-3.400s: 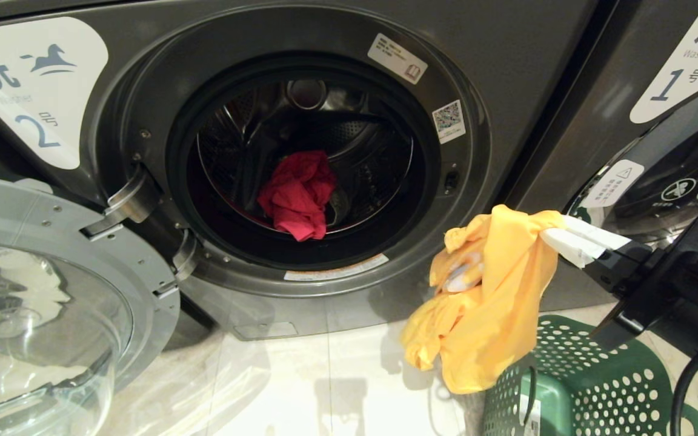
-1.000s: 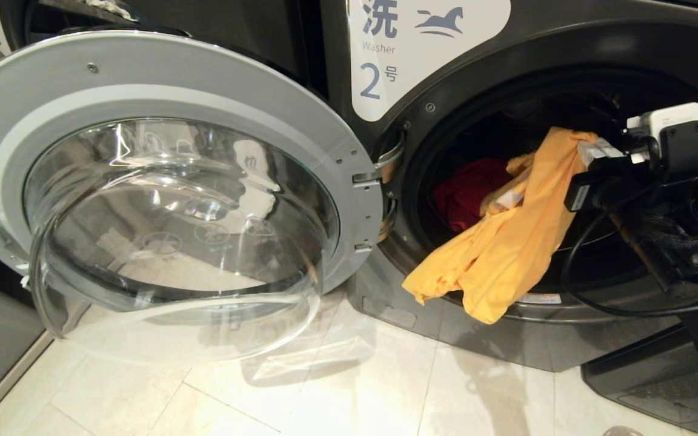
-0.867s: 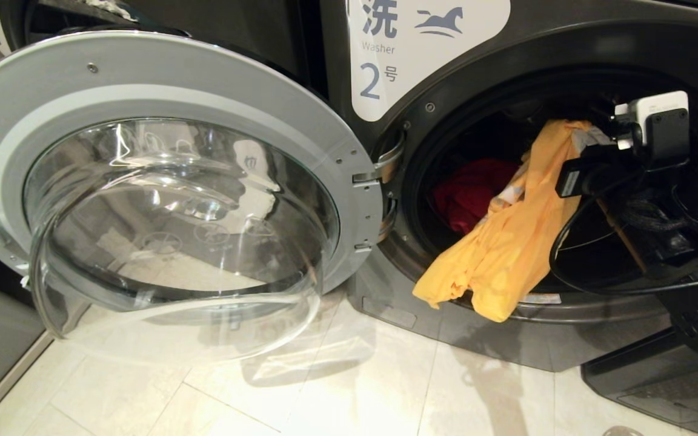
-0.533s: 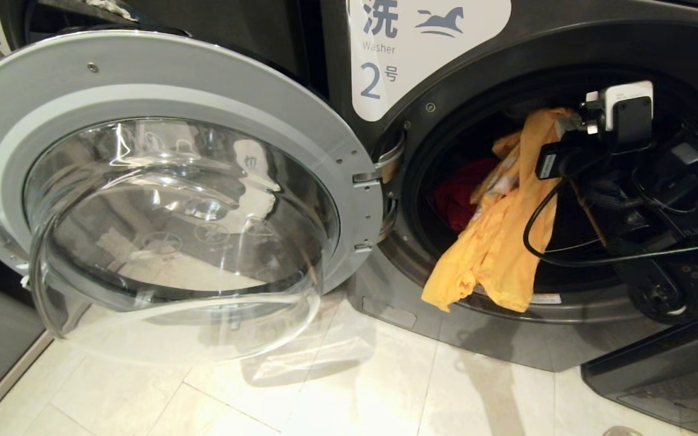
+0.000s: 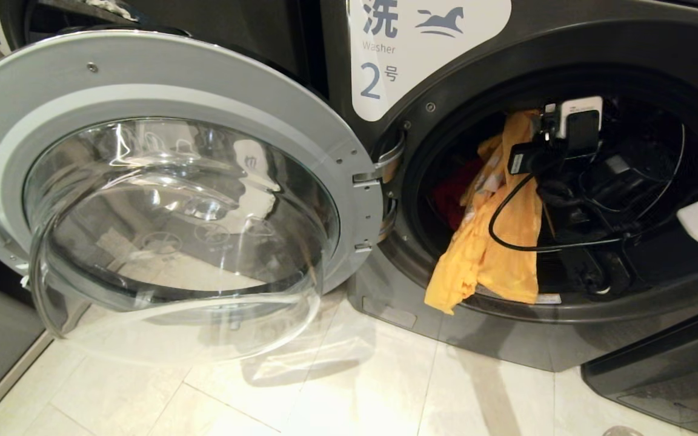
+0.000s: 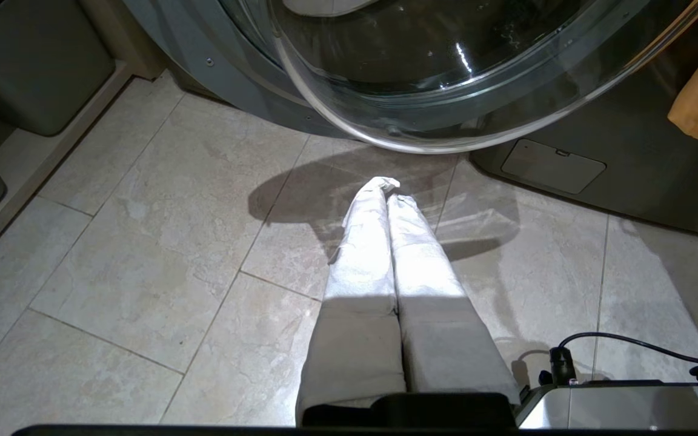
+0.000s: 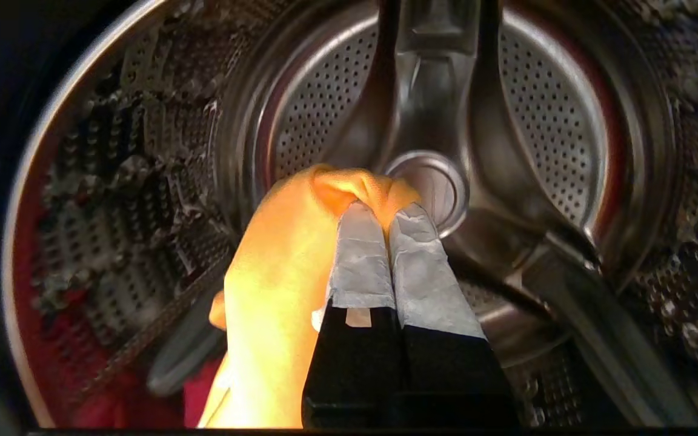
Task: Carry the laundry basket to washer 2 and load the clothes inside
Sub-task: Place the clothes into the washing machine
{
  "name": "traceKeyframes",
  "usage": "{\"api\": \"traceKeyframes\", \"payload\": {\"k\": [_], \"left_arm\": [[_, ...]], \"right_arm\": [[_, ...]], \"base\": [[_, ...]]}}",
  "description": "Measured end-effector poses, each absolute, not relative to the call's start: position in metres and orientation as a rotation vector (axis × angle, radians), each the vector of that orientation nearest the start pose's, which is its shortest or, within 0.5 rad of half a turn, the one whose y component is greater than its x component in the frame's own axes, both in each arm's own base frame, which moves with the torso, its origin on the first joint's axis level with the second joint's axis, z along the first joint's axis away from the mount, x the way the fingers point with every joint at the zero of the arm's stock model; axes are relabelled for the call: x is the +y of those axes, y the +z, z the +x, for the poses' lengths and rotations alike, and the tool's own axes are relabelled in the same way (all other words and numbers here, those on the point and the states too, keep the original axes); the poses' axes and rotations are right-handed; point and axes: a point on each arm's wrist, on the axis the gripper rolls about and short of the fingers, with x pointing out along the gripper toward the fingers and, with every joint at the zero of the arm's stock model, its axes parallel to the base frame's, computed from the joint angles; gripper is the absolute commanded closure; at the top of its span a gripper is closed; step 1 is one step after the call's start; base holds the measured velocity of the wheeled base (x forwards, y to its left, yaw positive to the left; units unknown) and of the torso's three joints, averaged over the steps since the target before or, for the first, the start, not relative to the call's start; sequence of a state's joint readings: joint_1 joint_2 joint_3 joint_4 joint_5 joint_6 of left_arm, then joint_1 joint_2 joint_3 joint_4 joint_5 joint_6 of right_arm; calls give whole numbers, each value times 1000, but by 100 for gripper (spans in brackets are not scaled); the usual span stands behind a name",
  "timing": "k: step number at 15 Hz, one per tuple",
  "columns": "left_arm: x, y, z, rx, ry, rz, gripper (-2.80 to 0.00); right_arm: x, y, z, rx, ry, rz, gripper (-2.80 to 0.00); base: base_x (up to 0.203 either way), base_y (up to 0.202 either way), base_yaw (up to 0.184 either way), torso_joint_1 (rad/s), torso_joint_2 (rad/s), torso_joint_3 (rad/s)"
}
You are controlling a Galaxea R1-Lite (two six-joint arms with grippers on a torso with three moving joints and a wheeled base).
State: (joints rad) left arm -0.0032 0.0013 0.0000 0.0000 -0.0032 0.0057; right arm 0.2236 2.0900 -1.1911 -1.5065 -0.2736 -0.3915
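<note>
Head view: washer 2 (image 5: 428,54) fills the frame, dark grey, white label with blue horse and a 2 at top. Its door (image 5: 161,181) is swung fully open to the left, glass bowl facing out over the pale tiled floor (image 5: 349,387). Right arm reaches in through the drum opening; the right gripper (image 5: 540,124) sits inside the upper part of the opening, fingers pinched together on the top of the yellow-orange cloth (image 5: 494,242). The cloth hangs from that grip, and its lower end drapes over the front lip of the opening, partly outside the drum. Red-pink cloth (image 5: 449,197) lies deeper in the drum, just behind the yellow one. A black cable (image 5: 506,242) loops across the front of the yellow cloth. Laundry basket not in this view.

Left wrist view: left gripper (image 6: 385,188) hangs over the floor below the open door, white-wrapped fingers (image 6: 361,254) pressed together, nothing between them. A corner of the yellow cloth shows at the frame edge against the washer front.

Right wrist view: right gripper fingers (image 7: 361,260) closed tight on a bunched fold of yellow cloth, pointing at the perforated back wall of the drum (image 7: 543,151). Red cloth visible low in the drum, beside the yellow.
</note>
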Motion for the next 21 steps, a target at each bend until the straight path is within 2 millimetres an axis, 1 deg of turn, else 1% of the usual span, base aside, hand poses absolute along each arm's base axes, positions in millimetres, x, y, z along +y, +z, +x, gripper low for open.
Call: {"api": "traceKeyframes", "payload": {"k": [3,4,6,8,11,14,16,17,21], "left_arm": [[0,76,-23,1,-6,6,0],[0,76,-23,1,-6,6,0],[0,76,-23,1,-6,6,0],[0,76,-23,1,-6,6,0],[0,76,-23,1,-6,6,0],[0,76,-23,1,-6,6,0],[0,76,-23,1,-6,6,0],[0,76,-23,1,-6,6,0],[0,76,-23,1,-6,6,0]], "right_arm": [[87,205,414,-545,-169,-267,0],[88,200,420,-544,-169,-270,0],[89,199,433,-573,-184,-273,0],[80,199,448,-605,-231,-309,0],[64,191,466,-621,-293,-358,0],[49,184,479,-624,-344,-403,0],[45,181,483,-625,-355,-411,0],[43,182,484,-632,-364,-418,-280],[40,191,485,-669,-381,-418,-280]], "base": [[0,0,0,0,0,0],[0,0,0,0,0,0],[0,0,0,0,0,0],[0,0,0,0,0,0],[0,0,0,0,0,0],[0,0,0,0,0,0],[0,0,0,0,0,0],[0,0,0,0,0,0],[0,0,0,0,0,0]]}}
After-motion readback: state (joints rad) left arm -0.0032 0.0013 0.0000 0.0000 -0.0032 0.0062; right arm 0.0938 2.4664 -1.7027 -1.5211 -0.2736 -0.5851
